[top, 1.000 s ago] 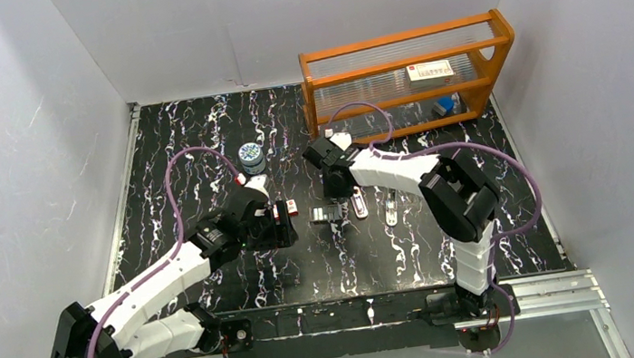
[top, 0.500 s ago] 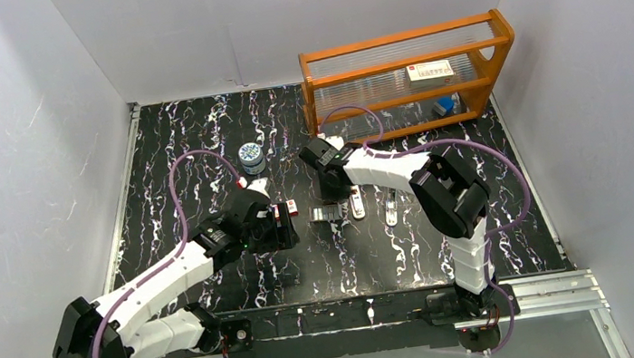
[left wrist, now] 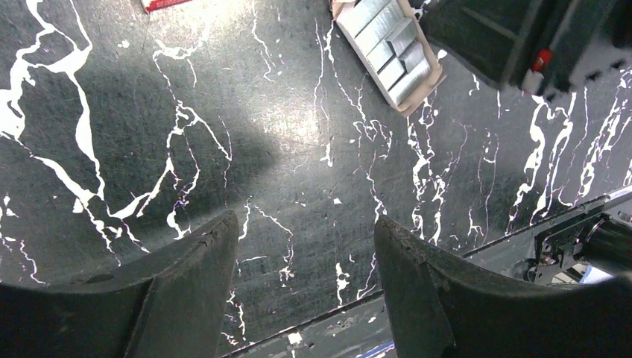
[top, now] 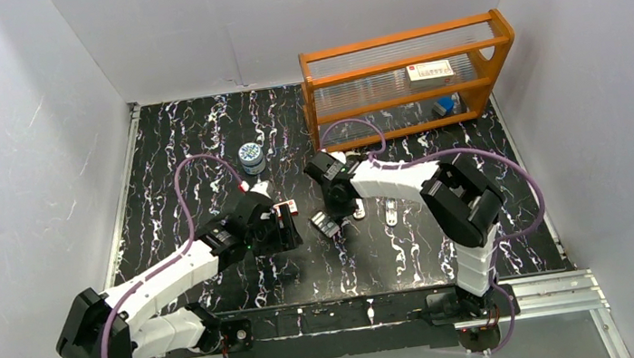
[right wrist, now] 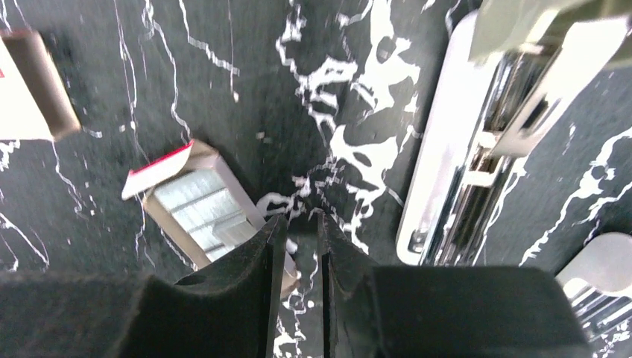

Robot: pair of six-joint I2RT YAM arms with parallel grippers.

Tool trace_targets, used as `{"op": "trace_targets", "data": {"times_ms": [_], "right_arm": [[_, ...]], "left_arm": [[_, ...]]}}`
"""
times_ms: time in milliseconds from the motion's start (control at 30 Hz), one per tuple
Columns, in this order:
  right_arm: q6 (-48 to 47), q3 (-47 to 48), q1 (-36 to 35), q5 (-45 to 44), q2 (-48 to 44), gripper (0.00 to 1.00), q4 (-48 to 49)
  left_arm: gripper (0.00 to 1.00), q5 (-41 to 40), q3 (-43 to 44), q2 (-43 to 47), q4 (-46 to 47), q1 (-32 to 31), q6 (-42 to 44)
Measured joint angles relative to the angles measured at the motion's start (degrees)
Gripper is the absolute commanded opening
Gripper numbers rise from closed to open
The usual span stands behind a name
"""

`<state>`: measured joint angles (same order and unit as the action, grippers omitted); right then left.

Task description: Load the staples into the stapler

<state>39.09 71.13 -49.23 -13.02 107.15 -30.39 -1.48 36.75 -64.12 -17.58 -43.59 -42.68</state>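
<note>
Right gripper [right wrist: 298,224], nearly pressed together, hangs at the staples [right wrist: 197,205], left of the stapler [right wrist: 436,164]; left gripper [left wrist: 305,231] spread wide.

- The staples [right wrist: 195,203] are held in an open tray [right wrist: 158,170] near the middle of the table [top: 199,139]
- The stapler [right wrist: 440,156] is laid on the table just beside the tray, at its 2 o'clock in the top view
- A shorter piece [top: 391,214] is placed at 4 o'clock of the stapler
- A small box [top: 287,207] is set at 10 o'clock of the tray
- A round tin [top: 251,157] is stood at 11 o'clock of the box, well apart
- A rack [top: 406,77] is stood behind the stapler, at 1 o'clock
</note>
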Motion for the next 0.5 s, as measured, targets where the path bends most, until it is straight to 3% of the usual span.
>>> {"op": "trace_targets", "data": {"times_ms": [300, 500], "right_arm": [[0.0, -2.6, -3.1, -3.4, -3.3, 0.4, -1.0], [-0.6, -2.6, -4.7, -6.8, -7.2, 0.33, -0.8]], "left_arm": [[0.63, -0.7, -1.3, -1.3, 2.7, 0.0, -2.0], [0.63, -3.2, -2.9, -0.9, 3.9, 0.0, -3.5]]}}
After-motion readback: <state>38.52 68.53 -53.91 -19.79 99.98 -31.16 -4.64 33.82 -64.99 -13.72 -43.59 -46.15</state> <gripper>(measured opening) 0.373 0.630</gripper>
